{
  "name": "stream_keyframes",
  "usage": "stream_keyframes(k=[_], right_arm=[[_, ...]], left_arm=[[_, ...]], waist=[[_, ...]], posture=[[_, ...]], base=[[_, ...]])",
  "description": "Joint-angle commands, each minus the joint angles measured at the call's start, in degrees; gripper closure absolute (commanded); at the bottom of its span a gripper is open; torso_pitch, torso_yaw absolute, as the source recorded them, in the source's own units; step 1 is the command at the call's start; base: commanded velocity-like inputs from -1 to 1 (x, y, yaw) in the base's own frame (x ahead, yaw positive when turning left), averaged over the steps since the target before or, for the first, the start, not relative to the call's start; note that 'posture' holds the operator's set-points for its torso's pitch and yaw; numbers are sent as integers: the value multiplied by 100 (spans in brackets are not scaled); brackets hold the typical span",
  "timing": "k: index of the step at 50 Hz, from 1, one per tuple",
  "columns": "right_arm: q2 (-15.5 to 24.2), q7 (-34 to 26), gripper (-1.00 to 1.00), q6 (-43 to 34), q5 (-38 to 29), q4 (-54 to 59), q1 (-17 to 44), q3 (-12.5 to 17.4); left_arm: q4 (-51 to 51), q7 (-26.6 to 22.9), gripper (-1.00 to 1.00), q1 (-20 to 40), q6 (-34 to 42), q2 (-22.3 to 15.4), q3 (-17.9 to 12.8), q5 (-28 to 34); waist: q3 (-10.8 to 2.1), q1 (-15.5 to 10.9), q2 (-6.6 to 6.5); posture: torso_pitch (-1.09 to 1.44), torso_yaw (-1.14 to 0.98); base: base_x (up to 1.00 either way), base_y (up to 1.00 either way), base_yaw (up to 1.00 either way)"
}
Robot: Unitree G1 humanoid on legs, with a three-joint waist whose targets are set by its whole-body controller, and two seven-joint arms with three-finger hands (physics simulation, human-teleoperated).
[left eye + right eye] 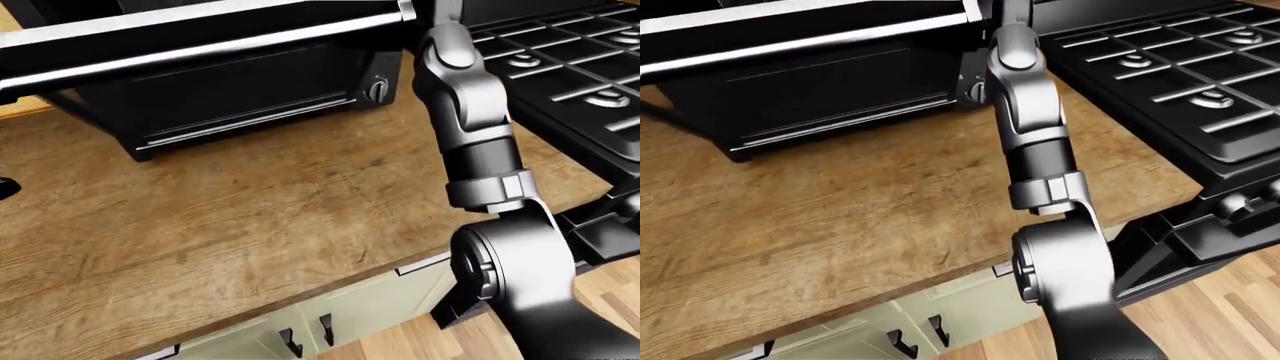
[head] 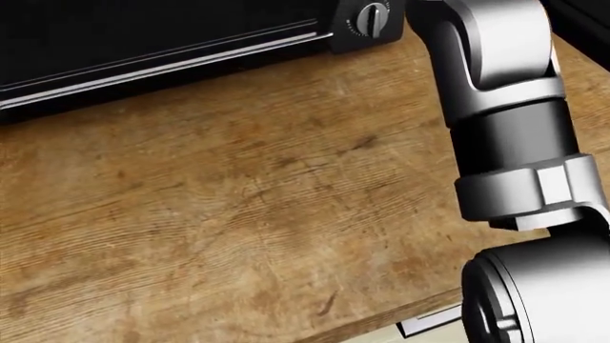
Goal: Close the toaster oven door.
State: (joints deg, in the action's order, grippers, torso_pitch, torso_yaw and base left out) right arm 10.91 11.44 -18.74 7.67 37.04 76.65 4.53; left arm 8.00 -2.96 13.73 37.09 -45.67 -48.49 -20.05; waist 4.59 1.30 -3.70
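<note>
A black toaster oven (image 1: 250,97) stands on the wooden counter (image 1: 250,225) at the top of the left-eye view. Its door (image 1: 200,30) is open and hangs out over the counter, with a silver handle bar (image 1: 200,51) along its edge. A knob (image 1: 377,90) sits at the oven's lower right corner. My right arm (image 1: 480,135) rises from the bottom right to the door's right end, and the hand passes out of the top edge. My left hand does not show.
A black stove (image 1: 580,67) with burner grates lies to the right of the counter. Pale green cabinet doors (image 1: 340,315) with dark handles are below the counter edge. A small dark shape (image 1: 5,187) sits at the left edge.
</note>
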Motion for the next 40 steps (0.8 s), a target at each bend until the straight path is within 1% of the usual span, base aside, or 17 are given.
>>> stream_keyframes(k=[1,8,14,19,22,25,32,35,38,40], right_arm=[[103,30,-100,538,37,-194,481,125],[136,-72,-100,882,-52,401,671,117],[185,-91,-100,977,-90,608,758,142],[219,-107,-100,1060,-119,762,825,154],[240,-110,-100,1099,-128,852,881,166],[251,-119,-100,1139,-135,915,895,167],[289,-137,-100,1225,-161,1121,1019,178],[298,-144,-100,1253,-172,1187,1058,182],[312,-158,-100,1308,-180,1305,1121,192],[307,-160,-100,1326,-187,1334,1140,189]], left_arm=[[256,-32,-100,67,-130,-133,-110,23],[356,-100,-100,70,-83,-82,-149,66],[635,-149,-100,40,90,-45,-196,27],[1352,-318,-100,-145,486,76,-425,-80],[1619,-395,-100,-197,616,185,-517,-68],[1846,-462,-100,-208,761,200,-604,-75],[2480,-819,-100,-613,922,630,-994,19],[2537,-869,-100,-595,973,739,-1012,65],[2783,-929,-100,-707,1045,987,-1018,87],[2938,-908,-100,-659,1186,1032,-1040,38]], waist=[[-214,10,-45],[-207,7,-49],[-207,9,-46],[-198,11,-40],[-189,9,-34],[-189,1,-35],[-175,-10,-29],[-172,-17,-17],[-179,-30,-7],[-181,-29,-1]], posture=[[0,0],[0,0],[0,0],[0,0],[0,0],[0,0],[0,0],[0,0],[0,0],[0,0]], base=[[0,0,0],[0,0,0],[0,0,0],[0,0,0],[0,0,0],[0,0,0],[0,0,0],[0,0,0],[0,0,0],[0,0,0]])
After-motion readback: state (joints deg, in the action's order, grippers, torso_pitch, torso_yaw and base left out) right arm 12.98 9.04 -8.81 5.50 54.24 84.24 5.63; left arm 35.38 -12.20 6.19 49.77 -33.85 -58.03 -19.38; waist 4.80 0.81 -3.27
